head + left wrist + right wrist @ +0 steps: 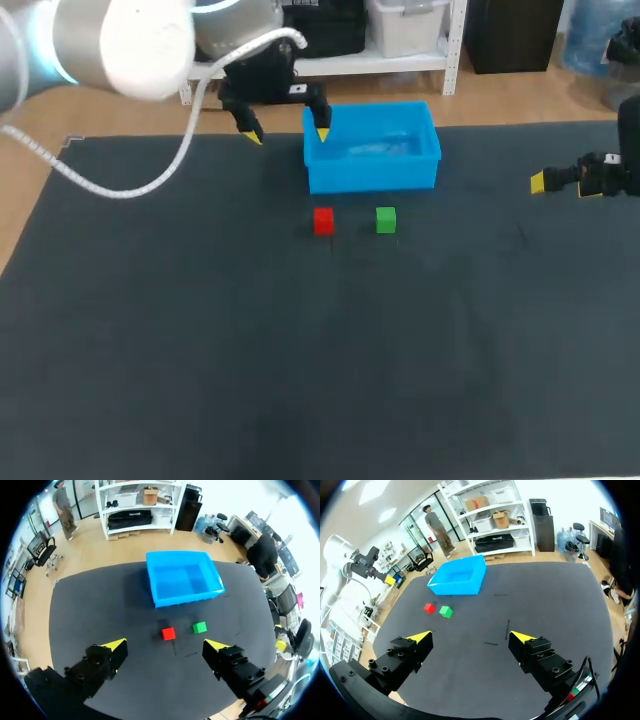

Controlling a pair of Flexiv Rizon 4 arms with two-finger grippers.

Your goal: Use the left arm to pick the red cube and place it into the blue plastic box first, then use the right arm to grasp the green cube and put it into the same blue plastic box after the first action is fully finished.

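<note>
The red cube [323,220] and the green cube [386,220] sit side by side on the dark table, just in front of the blue plastic box [372,147], which looks empty. My left gripper [286,130] hangs open high above the table's far side, beside the box's left end. From the left wrist, the red cube [168,633] and green cube [199,627] lie ahead of the left gripper [166,645], with the box [183,577] beyond. My right gripper [560,182] is open at the right edge; its wrist view shows the right gripper [470,637] far from the red cube [429,608] and green cube [446,611].
The dark table mat [300,350] spreads wide in front of the cubes. A white cable [150,180] from my left arm loops over the table's far left part.
</note>
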